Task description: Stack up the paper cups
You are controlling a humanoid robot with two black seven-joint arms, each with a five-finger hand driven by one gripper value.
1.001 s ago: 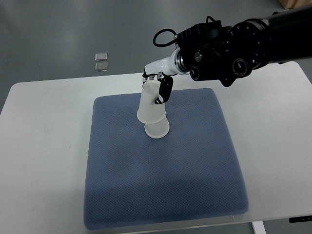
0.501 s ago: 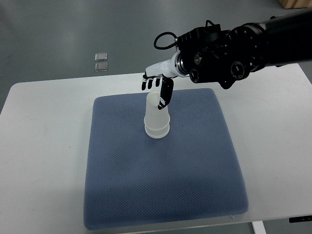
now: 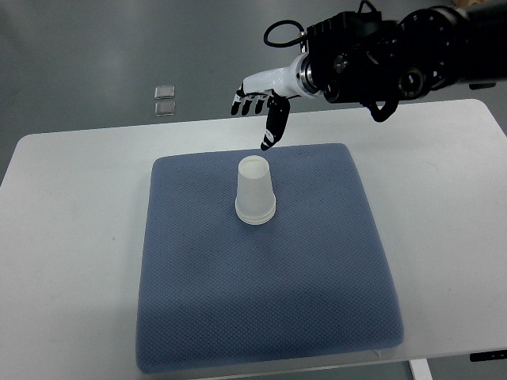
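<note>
Paper cups stand stacked, upside down, on the blue mat atop the white desk. At one o'clock, the right robot hand hovers apart, fingers spread, holding nothing.

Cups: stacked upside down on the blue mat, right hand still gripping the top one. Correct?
Not quite. The cups are stacked upside down on the blue mat, but the right hand is not gripping the top one. The top view shows it open and clear of the stack, above the mat's far edge, holding nothing.
</note>
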